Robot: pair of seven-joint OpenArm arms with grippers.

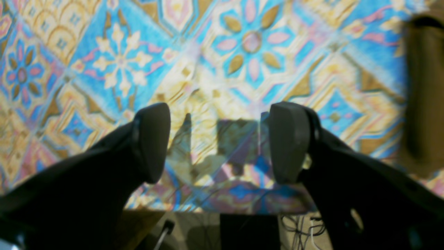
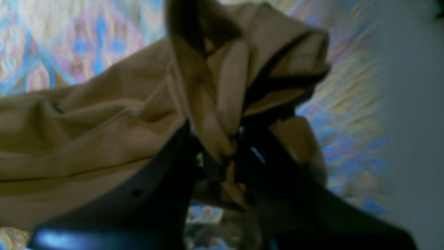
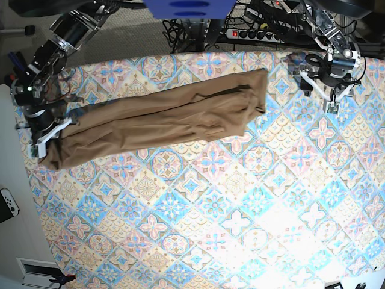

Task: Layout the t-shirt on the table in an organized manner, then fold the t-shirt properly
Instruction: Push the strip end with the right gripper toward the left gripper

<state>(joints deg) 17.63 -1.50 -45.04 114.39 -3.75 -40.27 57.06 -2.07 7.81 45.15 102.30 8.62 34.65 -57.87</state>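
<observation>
The tan t-shirt (image 3: 162,114) lies bunched in a long band across the far half of the patterned table (image 3: 228,198), from the left edge to the upper middle. My right gripper (image 3: 41,143) is at the band's left end, shut on a bunch of the fabric (image 2: 222,114), with its jaws (image 2: 229,152) closed. My left gripper (image 3: 331,103) hovers over the table's far right, apart from the shirt's right end. In the left wrist view it (image 1: 218,139) is open and empty, with bare tablecloth (image 1: 242,45) between the fingers. A blurred tan strip (image 1: 423,97) shows at that view's right edge.
A power strip and cables (image 3: 252,33) lie beyond the table's far edge, beside a blue object (image 3: 186,7). A white controller (image 3: 7,203) lies off the table's left side. The table's left edge runs close to my right gripper.
</observation>
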